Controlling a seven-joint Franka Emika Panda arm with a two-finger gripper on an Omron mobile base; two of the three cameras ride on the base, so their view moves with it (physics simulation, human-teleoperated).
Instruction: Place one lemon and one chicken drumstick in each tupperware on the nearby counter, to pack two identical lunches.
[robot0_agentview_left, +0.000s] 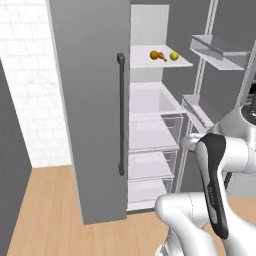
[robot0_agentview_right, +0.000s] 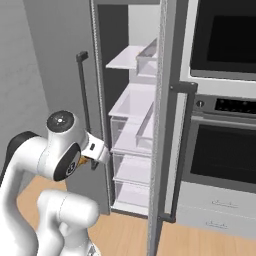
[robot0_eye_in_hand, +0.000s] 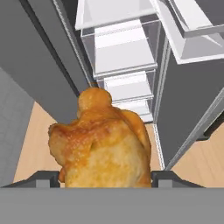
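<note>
Gripper (robot0_eye_in_hand: 105, 177) clamps drumstick (robot0_eye_in_hand: 101, 144) (seemingly clear) before open fridge (robot0_agentview_left: 150, 145).

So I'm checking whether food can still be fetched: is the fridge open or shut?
Open. The fridge door is swung aside, baring the shelf with a lemon and a drumstick.

Drumstick (robot0_eye_in_hand: 103, 142) is blocking most of the hand view, lower end cut off at the bottom, and it's between the fingertips. Top-shelf items (robot0_agentview_left: 164, 55) in the fridge (robot0_agentview_left: 155, 125) are looking small but identifiable. Right base view: gripper is visible at the end of own arm.
</note>
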